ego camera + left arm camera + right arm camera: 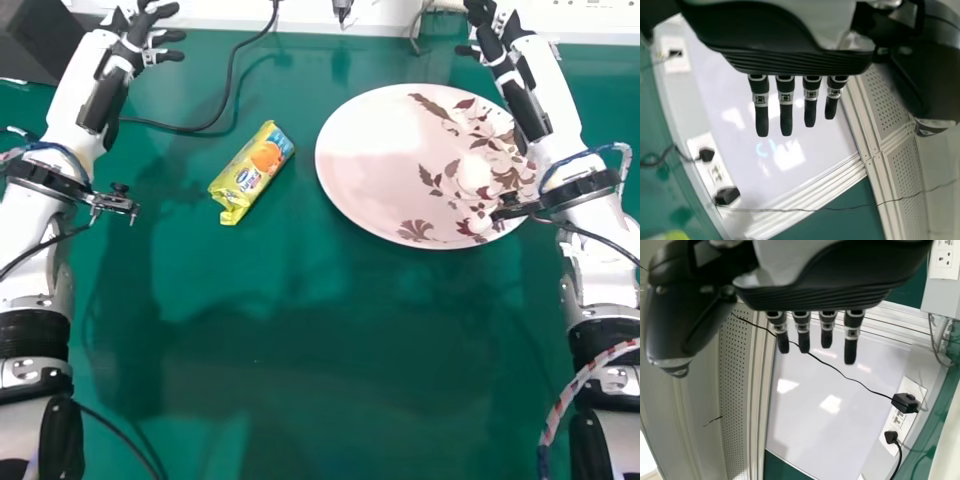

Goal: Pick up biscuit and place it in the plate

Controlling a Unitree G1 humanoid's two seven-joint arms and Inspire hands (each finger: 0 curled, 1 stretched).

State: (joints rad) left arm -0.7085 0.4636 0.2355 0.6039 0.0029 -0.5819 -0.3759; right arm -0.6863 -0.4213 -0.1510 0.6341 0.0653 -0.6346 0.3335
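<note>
Head view: right of the left hand [124, 55], a crinkled foil biscuit packet [252, 173]; nearer than the right hand [506, 62], a round, flowered plate [370, 150]. Left wrist view: straight, separated fingers [786, 117]. Right wrist view: fingers likewise extended, perforated panel [734, 390] beyond.

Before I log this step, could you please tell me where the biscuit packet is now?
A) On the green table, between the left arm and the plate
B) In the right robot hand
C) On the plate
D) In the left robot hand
A: the biscuit packet lies on the green table, between the left arm and the plate.
</note>
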